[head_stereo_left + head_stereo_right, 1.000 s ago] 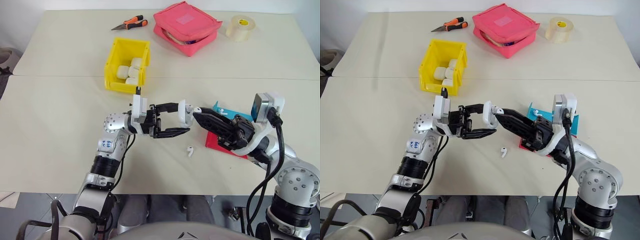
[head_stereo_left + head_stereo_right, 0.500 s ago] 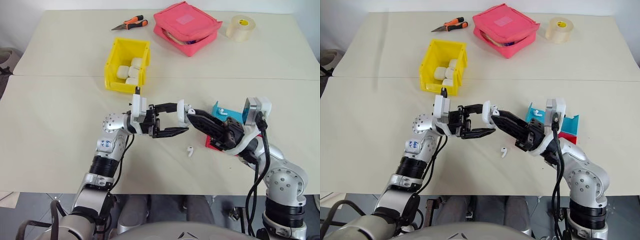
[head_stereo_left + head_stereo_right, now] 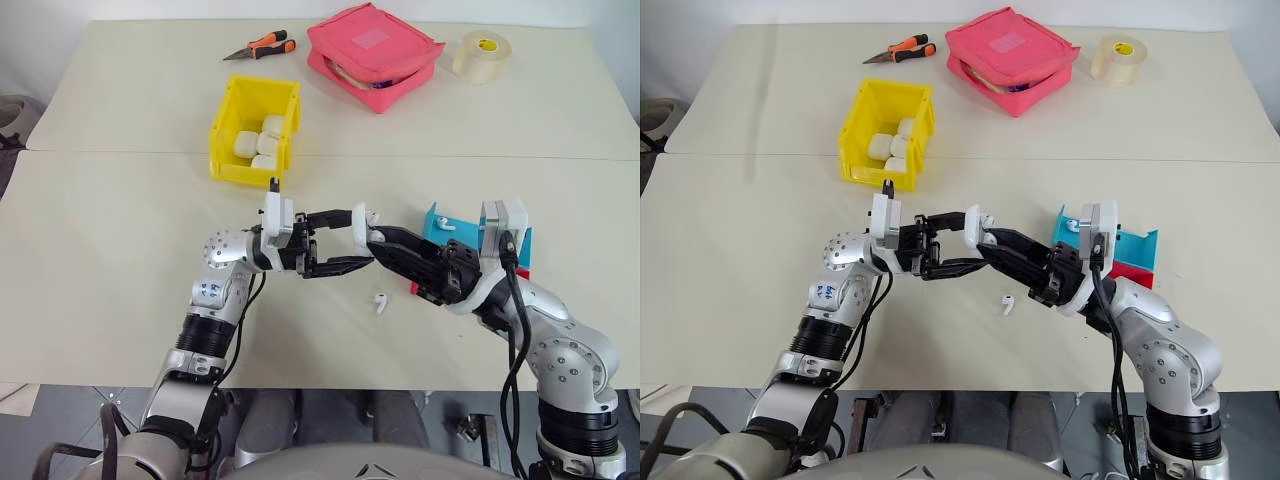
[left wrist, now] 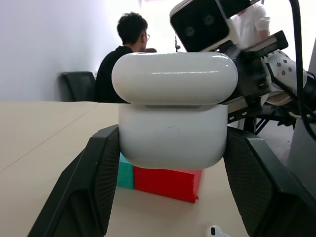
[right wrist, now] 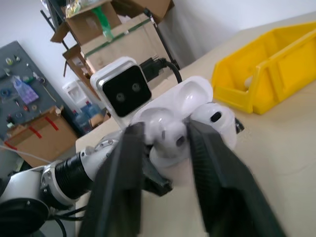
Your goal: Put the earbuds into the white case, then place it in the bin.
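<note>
Left wrist view | left tool (image 4: pixel 173 163) clamps white case (image 4: pixel 173 136) | lid ajar

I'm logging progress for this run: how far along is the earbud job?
Done: the left gripper holds the glossy white charging case above the table, lid open. In hand: the right gripper is at the open case with one tiny white earbud. Left: another earbud lies on the table; the case must still go into the yellow plastic bin.
</note>
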Robot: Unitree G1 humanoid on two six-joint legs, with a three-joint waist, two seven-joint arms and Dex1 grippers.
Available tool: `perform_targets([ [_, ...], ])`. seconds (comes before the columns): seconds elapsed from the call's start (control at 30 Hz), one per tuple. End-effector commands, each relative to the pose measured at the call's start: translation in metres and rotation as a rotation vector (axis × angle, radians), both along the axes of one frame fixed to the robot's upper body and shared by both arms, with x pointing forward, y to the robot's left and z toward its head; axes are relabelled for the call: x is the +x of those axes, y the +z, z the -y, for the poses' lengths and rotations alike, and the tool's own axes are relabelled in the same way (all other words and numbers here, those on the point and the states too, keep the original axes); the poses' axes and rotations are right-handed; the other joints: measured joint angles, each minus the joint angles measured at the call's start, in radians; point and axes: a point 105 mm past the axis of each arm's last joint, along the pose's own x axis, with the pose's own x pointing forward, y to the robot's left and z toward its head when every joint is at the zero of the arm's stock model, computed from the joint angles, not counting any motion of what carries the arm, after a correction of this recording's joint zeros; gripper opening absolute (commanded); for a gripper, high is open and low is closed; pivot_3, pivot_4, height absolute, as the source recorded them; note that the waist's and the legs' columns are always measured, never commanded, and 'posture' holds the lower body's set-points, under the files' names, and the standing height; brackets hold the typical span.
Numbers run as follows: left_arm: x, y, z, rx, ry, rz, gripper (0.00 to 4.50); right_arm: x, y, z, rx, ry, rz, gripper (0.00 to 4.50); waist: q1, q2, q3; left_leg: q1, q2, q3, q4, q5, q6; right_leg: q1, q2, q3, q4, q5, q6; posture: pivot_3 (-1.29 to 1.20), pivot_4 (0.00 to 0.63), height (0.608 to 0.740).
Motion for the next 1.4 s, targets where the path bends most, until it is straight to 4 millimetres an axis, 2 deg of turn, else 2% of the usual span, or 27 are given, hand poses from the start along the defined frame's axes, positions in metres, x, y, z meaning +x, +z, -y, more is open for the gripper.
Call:
perform_targets([
  [0.03, -0.006, 0.018, 0.004, -0.056, -0.031, 0.069, 2.77, -0.003, -0.004, 0.000, -0.035, 0.020, -0.005, 2.85, 0.000, 0.000, 0.000, 0.000, 0.000, 0.000, 0.000, 0.000, 0.000, 0.000, 0.000, 0.000, 0.000, 0.000, 0.000, 0.00, 0.150, 0.740],
  [0.13, -0.003, 0.012, 0.003, -0.004, -0.009, 0.074, 2.77, -0.002, 0.002, 0.007, -0.031, 0.009, 0.015, 3.86, 0.001, 0.000, 0.000, 0.000, 0.000, 0.000, 0.000, 0.000, 0.000, 0.000, 0.000, 0.000, 0.000, 0.000, 0.000, 0.00, 0.150, 0.740],
  [0.2, 0.002, 0.007, -0.008, 0.040, 0.033, 0.064, 2.77, -0.003, 0.002, 0.021, -0.065, -0.019, 0.024, 4.48, 0.003, 0.000, 0.000, 0.000, 0.000, 0.000, 0.000, 0.000, 0.000, 0.000, 0.000, 0.000, 0.000, 0.000, 0.000, 0.00, 0.150, 0.740],
  [0.33, 0.006, 0.004, -0.024, 0.100, 0.072, 0.075, 2.77, -0.004, -0.003, 0.043, -0.127, -0.071, 0.021, 4.48, 0.001, 0.000, 0.000, 0.000, 0.000, 0.001, -0.001, 0.000, 0.000, 0.000, 0.000, 0.000, -0.001, 0.000, 0.000, 0.00, 0.150, 0.740],
  [0.4, 0.008, 0.001, -0.036, 0.188, 0.082, 0.092, 2.77, 0.001, -0.006, 0.056, -0.227, -0.121, 0.038, 4.05, -0.001, 0.000, 0.000, 0.000, 0.000, 0.001, -0.001, 0.000, 0.000, 0.000, 0.000, 0.000, -0.001, 0.000, 0.000, 0.00, 0.150, 0.740],
  [0.47, 0.008, 0.000, -0.040, 0.262, 0.078, 0.132, 2.77, 0.005, -0.007, 0.059, -0.315, -0.133, 0.066, 3.57, -0.002, 0.000, 0.000, 0.000, 0.000, 0.001, -0.001, 0.000, 0.000, 0.000, 0.000, 0.000, -0.001, 0.000, 0.000, 0.00, 0.150, 0.740],
  [0.5, 0.008, -0.002, -0.039, 0.299, 0.080, 0.141, 2.77, 0.007, -0.009, 0.057, -0.361, -0.122, 0.081, 3.16, -0.001, 0.000, 0.000, 0.001, 0.000, 0.001, -0.001, 0.000, 0.000, 0.000, 0.000, 0.000, -0.001, 0.000, 0.000, 0.00, 0.150, 0.740],
  [0.63, 0.011, -0.007, -0.036, 0.404, 0.079, 0.175, 2.77, 0.012, -0.002, 0.042, -0.430, -0.083, 0.149, 1.82, 0.002, 0.000, 0.000, 0.000, 0.000, 0.001, -0.001, 0.000, 0.000, 0.000, 0.000, 0.000, 0.000, 0.000, 0.000, 0.00, 0.150, 0.740],
  [0.73, 0.015, 0.001, -0.025, 0.413, 0.102, 0.203, 2.77, 0.004, 0.010, 0.016, -0.434, 0.043, 0.239, 0.74, 0.002, -0.001, 0.000, 0.000, 0.000, 0.000, 0.000, 0.000, 0.000, 0.000, 0.000, 0.000, -0.001, 0.000, 0.000, 0.00, 0.150, 0.740],
  [0.8, 0.017, 0.004, -0.021, 0.426, 0.112, 0.223, 2.77, 0.002, 0.011, 0.008, -0.458, 0.088, 0.265, 0.03, 0.002, -0.001, 0.000, 0.000, 0.000, 0.000, -0.001, 0.000, 0.000, 0.000, 0.000, 0.000, -0.001, 0.000, 0.000, 0.00, 0.150, 0.740],
  [1.03, 0.013, -0.007, -0.012, 0.479, 0.092, 0.195, 2.77, 0.011, 0.024, -0.020, -0.435, 0.136, 0.306, 0.03, -0.001, -0.001, 0.000, 0.000, 0.000, 0.000, -0.001, 0.000, 0.000, 0.000, 0.000, -0.001, -0.001, 0.000, 0.000, 0.00, 0.150, 0.740],
  [1.13, 0.011, -0.010, -0.010, 0.474, 0.091, 0.200, 2.77, 0.022, 0.018, -0.026, -0.469, 0.109, 0.290, 0.03, -0.002, -0.001, 0.000, 0.000, 0.001, 0.000, -0.001, 0.000, 0.000, 0.000, 0.001, -0.001, -0.001, 0.000, 0.000, 0.00, 0.150, 0.740],
  [1.23, 0.010, -0.009, -0.009, 0.464, 0.093, 0.203, 2.77, 0.031, 0.007, -0.024, -0.514, 0.069, 0.261, 0.03, 0.003, -0.001, 0.000, -0.001, 0.000, -0.001, 0.000, 0.000, 0.000, 0.000, 0.000, -0.001, -0.001, 0.000, 0.000, 0.00, 0.150, 0.740],
  [1.4, 0.009, -0.004, -0.011, 0.430, 0.102, 0.211, 2.77, 0.028, -0.008, 0.001, -0.521, 0.012, 0.216, 0.03, 0.004, -0.001, 0.001, -0.001, 0.000, -0.001, -0.001, 0.000, 0.000, 0.000, 0.000, -0.002, -0.002, 0.000, 0.000, 0.00, 0.150, 0.740],
])
